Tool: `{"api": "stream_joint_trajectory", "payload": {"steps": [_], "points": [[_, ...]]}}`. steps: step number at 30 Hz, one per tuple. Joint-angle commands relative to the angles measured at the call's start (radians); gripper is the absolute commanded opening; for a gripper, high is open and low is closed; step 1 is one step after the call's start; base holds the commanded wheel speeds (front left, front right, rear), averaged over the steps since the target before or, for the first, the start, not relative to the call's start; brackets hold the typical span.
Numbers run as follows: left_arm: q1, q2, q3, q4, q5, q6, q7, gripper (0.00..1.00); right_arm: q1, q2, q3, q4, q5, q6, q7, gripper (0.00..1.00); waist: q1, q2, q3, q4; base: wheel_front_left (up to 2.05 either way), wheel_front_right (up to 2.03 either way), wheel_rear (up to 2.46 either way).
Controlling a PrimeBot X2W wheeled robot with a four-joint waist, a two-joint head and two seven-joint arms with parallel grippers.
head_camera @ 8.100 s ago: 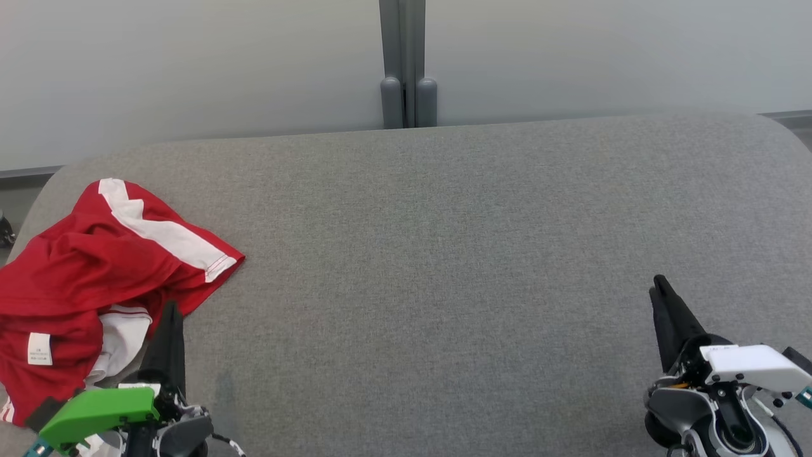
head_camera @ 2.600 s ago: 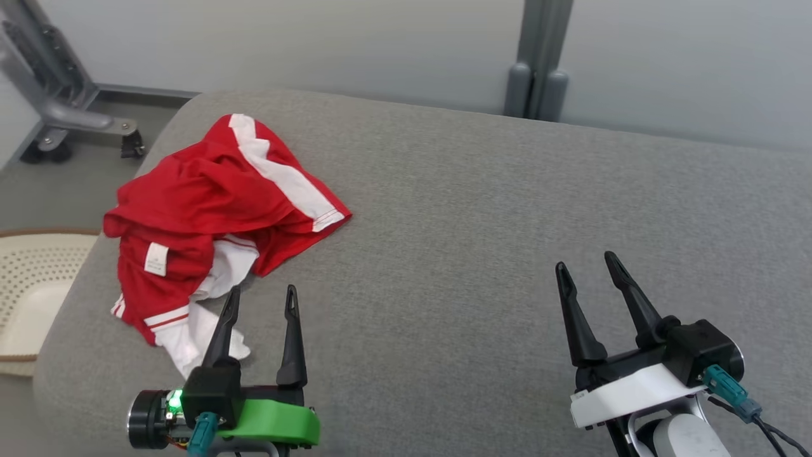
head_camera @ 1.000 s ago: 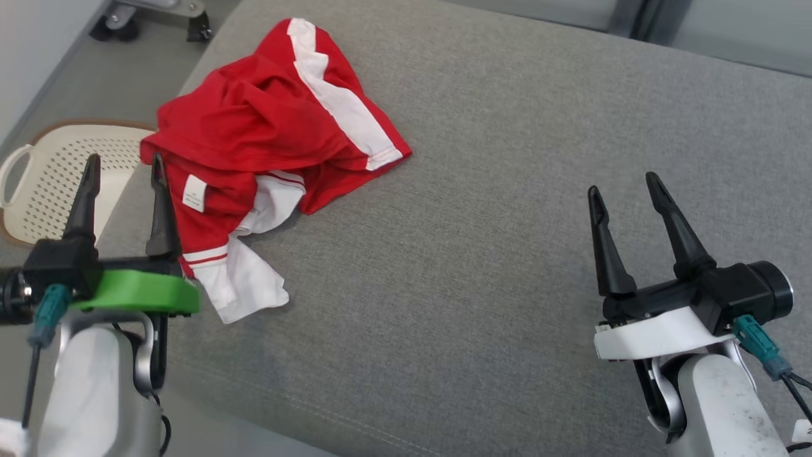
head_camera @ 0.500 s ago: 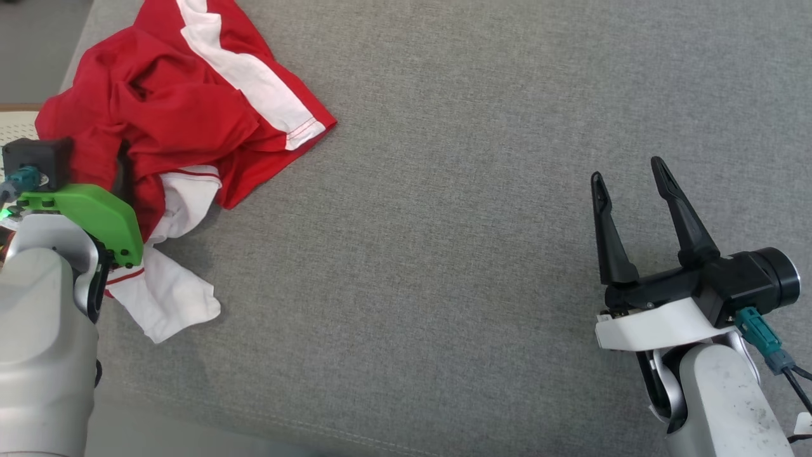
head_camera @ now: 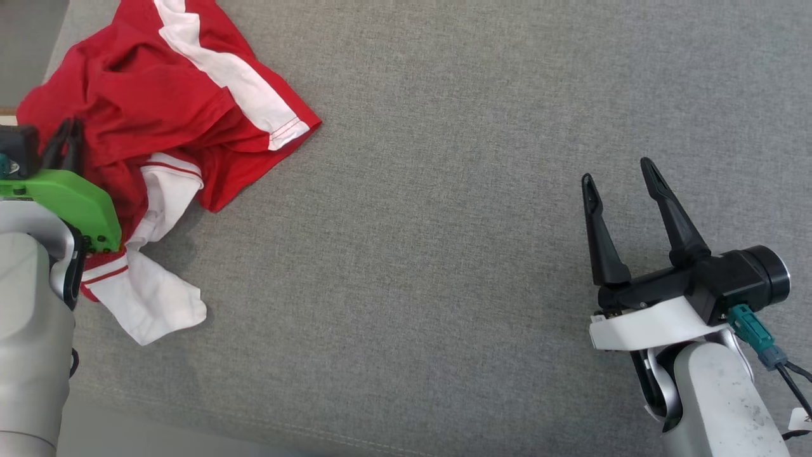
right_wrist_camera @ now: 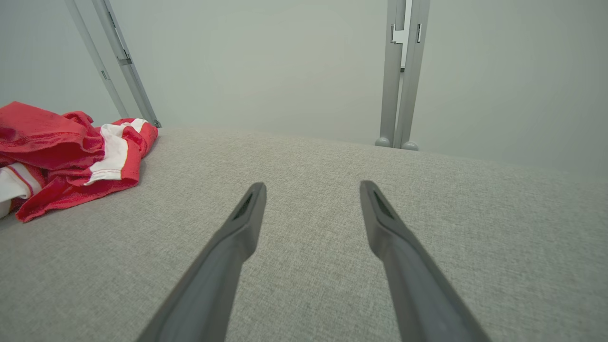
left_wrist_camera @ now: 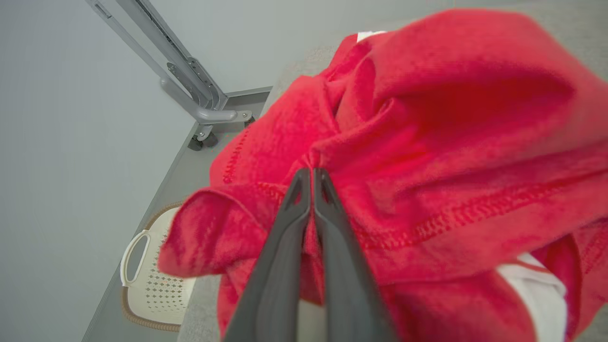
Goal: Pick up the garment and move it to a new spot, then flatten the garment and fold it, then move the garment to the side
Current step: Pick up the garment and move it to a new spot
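Observation:
A crumpled red garment (head_camera: 146, 108) with white stripes lies at the left end of the grey cushioned surface (head_camera: 444, 254). It also fills much of the left wrist view, garment (left_wrist_camera: 427, 142), and sits far left in the right wrist view, garment (right_wrist_camera: 61, 152). My left gripper (head_camera: 66, 136) is at the garment's left edge. In the left wrist view the left gripper (left_wrist_camera: 311, 173) has its fingers pressed together, pinching a fold of the red cloth. My right gripper (head_camera: 618, 174) hovers open over bare surface at the right, far from the garment, as the right gripper (right_wrist_camera: 311, 187) shows in its own view.
A cream perforated basket (left_wrist_camera: 152, 289) sits on the floor beyond the surface's left edge. A grey metal frame leg on a wheel (left_wrist_camera: 199, 109) stands behind it. A grey post (right_wrist_camera: 401, 76) rises against the pale wall at the back.
The left gripper, open beside the garment a second ago, has moved onto its left edge and shut on the red cloth. The head camera has tilted down. The right gripper stays open.

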State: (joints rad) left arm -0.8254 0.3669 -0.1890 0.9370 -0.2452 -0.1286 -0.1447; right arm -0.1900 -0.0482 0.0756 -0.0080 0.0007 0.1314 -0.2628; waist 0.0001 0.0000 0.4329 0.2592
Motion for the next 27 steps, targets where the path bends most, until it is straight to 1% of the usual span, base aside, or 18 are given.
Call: {"api": "stream_joint_trajectory", "payload": {"steps": [1, 3, 9, 13, 15, 18, 21, 24, 27], "points": [[0.002, 0.015, 0.001, -0.003, -0.005, -0.001, -0.028, 0.00, 0.001, -0.004, -0.002, 0.002, 0.012, -0.001, -0.003, 1.00, -0.0001, 0.0000, -0.026, 0.002, 0.00, 0.00, 0.00], [0.014, 0.017, -0.006, -0.019, 0.004, 0.003, -0.062, 0.00, 0.014, -0.004, -0.004, 0.009, 0.021, -0.001, -0.003, 1.00, -0.0001, 0.0000, -0.051, 0.009, 0.00, 0.00, 0.00], [0.051, 0.029, 0.020, -0.145, -0.002, 0.052, -0.113, 0.00, 0.038, -0.004, -0.004, 0.022, 0.045, -0.001, -0.003, 1.00, -0.0001, 0.0000, -0.132, 0.034, 0.00, 0.00, 0.00], [0.088, 0.045, 0.048, -0.311, 0.008, 0.094, -0.122, 0.00, 0.052, -0.004, 0.006, 0.028, 0.064, -0.001, -0.003, 1.00, -0.0001, 0.0000, -0.186, 0.046, 0.00, 0.00, 0.00], [0.108, 0.047, 0.060, -0.450, 0.017, 0.104, -0.121, 0.00, 0.060, -0.004, 0.009, 0.031, 0.075, -0.001, -0.003, 1.00, -0.0001, 0.0000, -0.209, 0.048, 0.00, 0.00, 0.00], [0.163, 0.052, 0.105, -0.665, 0.031, 0.129, -0.120, 0.00, 0.069, -0.004, 0.014, 0.034, 0.088, -0.001, -0.003, 1.00, -0.0001, 0.0000, -0.237, 0.047, 0.00, 0.00, 0.00], [0.202, 0.045, 0.130, -0.812, 0.041, 0.143, -0.119, 0.00, 0.073, -0.004, 0.017, 0.036, 0.096, -0.001, -0.003, 1.00, -0.0001, 0.0000, -0.256, 0.041, 0.00, 0.00, 0.00], [0.224, 0.042, 0.142, -0.907, 0.036, 0.146, -0.120, 0.00, 0.079, -0.004, 0.020, 0.039, 0.106, -0.001, -0.003, 1.00, -0.0001, 0.0000, -0.270, 0.026, 0.00, 0.00, 0.00], [0.230, 0.033, 0.137, -0.969, 0.026, 0.145, -0.119, 0.00, 0.081, -0.004, 0.017, 0.039, 0.120, -0.001, -0.003, 1.00, -0.0001, 0.0000, -0.279, 0.010, 0.00, 0.00, 0.00]]}}
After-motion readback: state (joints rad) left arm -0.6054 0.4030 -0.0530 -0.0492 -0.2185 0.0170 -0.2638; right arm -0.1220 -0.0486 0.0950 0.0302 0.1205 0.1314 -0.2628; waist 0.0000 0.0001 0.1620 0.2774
